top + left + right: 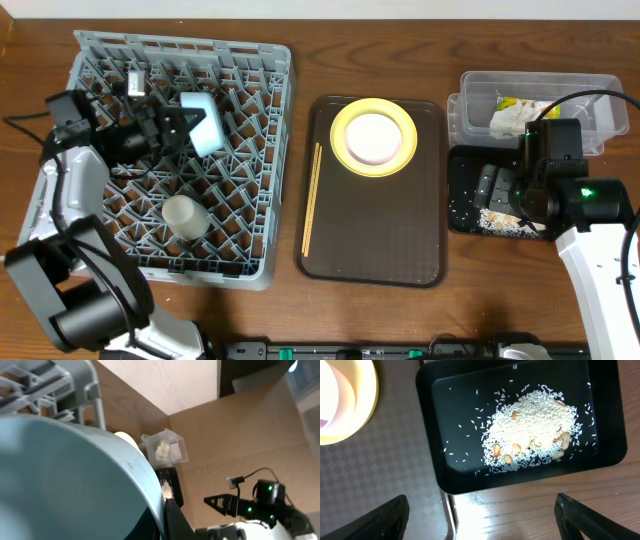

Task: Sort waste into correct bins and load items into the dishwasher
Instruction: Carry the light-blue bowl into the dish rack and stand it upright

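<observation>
My left gripper [178, 126] is shut on the rim of the light blue bowl [205, 122], holding it tilted over the grey dishwasher rack [255, 160]. The bowl [65, 480] fills the lower left of the left wrist view, with one finger [176, 521] against its rim. A small white cup [185, 215] sits in the rack. The yellow-green plate [345, 140] carries a white bowl [372, 138], and the chopsticks [311, 195] lie beside them. My right gripper [482, 527] hangs open over the black tray [445, 425], which holds rice crumbs [530, 430]. The clear tub [480, 88] holds the wrapper [522, 104] and tissue [508, 122].
Plate and chopsticks rest on a brown serving tray [390, 225] between the rack and the bins. The black tray [462, 190] lies just right of it, in front of the clear tub. A cable [600, 97] arcs over the right arm.
</observation>
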You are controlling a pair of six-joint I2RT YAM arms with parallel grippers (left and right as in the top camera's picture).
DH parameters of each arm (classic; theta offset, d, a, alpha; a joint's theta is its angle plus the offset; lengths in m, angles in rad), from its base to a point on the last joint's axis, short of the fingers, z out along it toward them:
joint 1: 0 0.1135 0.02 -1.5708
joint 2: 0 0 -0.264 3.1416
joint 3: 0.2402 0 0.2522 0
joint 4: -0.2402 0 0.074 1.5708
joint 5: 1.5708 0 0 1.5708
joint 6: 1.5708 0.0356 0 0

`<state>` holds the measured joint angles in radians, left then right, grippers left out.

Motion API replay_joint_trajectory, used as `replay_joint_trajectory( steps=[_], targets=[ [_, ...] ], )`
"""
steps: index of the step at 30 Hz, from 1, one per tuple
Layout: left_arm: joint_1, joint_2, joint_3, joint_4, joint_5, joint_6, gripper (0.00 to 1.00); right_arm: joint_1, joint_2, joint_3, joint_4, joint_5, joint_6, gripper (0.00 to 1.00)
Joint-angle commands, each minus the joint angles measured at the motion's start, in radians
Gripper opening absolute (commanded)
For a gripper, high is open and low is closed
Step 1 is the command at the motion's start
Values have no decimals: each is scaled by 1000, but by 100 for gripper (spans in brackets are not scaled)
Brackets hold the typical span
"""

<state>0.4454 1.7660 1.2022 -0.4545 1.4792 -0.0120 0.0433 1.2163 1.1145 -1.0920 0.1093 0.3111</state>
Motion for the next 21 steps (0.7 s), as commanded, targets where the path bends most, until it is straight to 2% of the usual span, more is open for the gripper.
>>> replay_joint_trajectory(
  steps=[1, 12, 21],
  targets=[
    [21, 33, 19, 5, 55, -11, 6, -12, -3, 18, -2, 13, 14, 90],
    [23, 51, 17, 13, 93, -16, 6, -12, -3, 18, -2, 6, 14, 90],
    [22, 51, 13, 12, 68, -16, 6, -12, -3, 18, -2, 6, 14, 90]
  ],
)
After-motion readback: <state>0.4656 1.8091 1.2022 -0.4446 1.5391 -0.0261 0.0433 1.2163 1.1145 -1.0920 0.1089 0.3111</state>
